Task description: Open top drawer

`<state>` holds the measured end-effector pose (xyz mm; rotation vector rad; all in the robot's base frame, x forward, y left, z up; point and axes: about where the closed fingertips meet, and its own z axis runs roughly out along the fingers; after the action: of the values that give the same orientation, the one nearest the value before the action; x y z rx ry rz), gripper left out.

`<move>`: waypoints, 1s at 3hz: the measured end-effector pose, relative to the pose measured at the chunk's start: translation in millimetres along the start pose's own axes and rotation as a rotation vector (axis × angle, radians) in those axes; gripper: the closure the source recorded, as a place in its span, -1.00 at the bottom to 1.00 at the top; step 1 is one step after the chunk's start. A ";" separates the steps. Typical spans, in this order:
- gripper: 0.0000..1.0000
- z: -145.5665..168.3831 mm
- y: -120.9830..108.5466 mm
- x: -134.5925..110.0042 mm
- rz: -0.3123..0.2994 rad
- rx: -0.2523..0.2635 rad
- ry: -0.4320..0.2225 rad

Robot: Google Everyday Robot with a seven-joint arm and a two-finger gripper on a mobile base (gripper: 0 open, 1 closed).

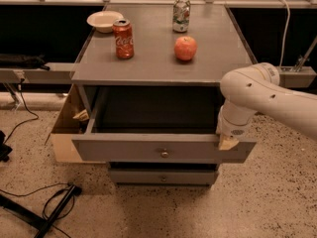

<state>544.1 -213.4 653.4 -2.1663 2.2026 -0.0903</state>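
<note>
The top drawer (124,149) is a wide grey drawer with a small round metal knob (164,153) at the centre of its front. It stands pulled out from the grey cabinet, and its inside looks dark and empty. My gripper (228,142) is at the right end of the drawer front's top edge, at the end of my white arm (262,95). A tan fingertip (228,143) rests on or against the drawer front there. A narrower grey drawer front (161,177) sits below, closed.
On the cabinet top (148,58) stand a red cola can (123,38), a green-and-white can (181,14), a red apple (185,48) and a white bowl (104,21). A cardboard box (64,133) leans at the cabinet's left. Black cables (44,209) lie on the speckled floor.
</note>
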 end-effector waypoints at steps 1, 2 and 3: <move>1.00 -2.0 8.6 2.2 -0.016 -0.011 -0.008; 1.00 -5.4 25.1 -0.4 -0.035 -0.037 -0.018; 1.00 -11.4 40.4 4.4 -0.063 -0.052 -0.032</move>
<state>502.9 -217.1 661.7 -2.2482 2.1432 -0.0002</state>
